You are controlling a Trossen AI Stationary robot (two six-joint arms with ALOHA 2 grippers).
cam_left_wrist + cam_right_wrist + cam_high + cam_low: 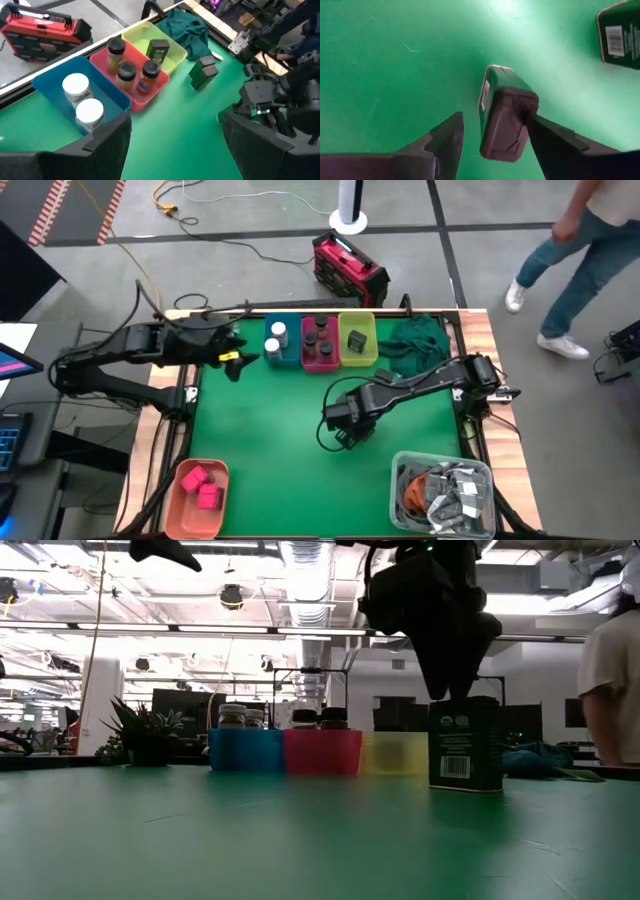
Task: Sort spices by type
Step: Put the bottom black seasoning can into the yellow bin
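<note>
My right gripper [345, 428] is open and points down at mid-table. A black box [502, 117] stands upright on the green mat between its fingers, much closer to one finger than the other. A second black box [620, 32] stands nearby. In the low view a black box [465, 745] stands on the mat under this gripper [450, 680]. My left gripper [235, 360] is open and empty above the mat, beside the blue bin [290, 358]. That bin holds two white-capped jars [82, 97]. The pink bin [160, 87] holds three dark-capped jars [131, 67]. The yellow bin [177, 50] holds a black box [158, 50]. My right gripper comes at the black box from above, one finger on either side of it. One finger [550, 135] stands right at the box's side [522, 107]; I cannot tell whether it touches. The other finger [447, 137] is clear of it. The box stands on the mat.
A salmon tray [185, 510] at the near left holds two pink blocks [202, 485]. A clear bin [400, 490] at the near right holds crumpled grey and orange cloths. A dark green cloth [415, 340] lies at the far right. A person [585, 250] walks beyond the table.
</note>
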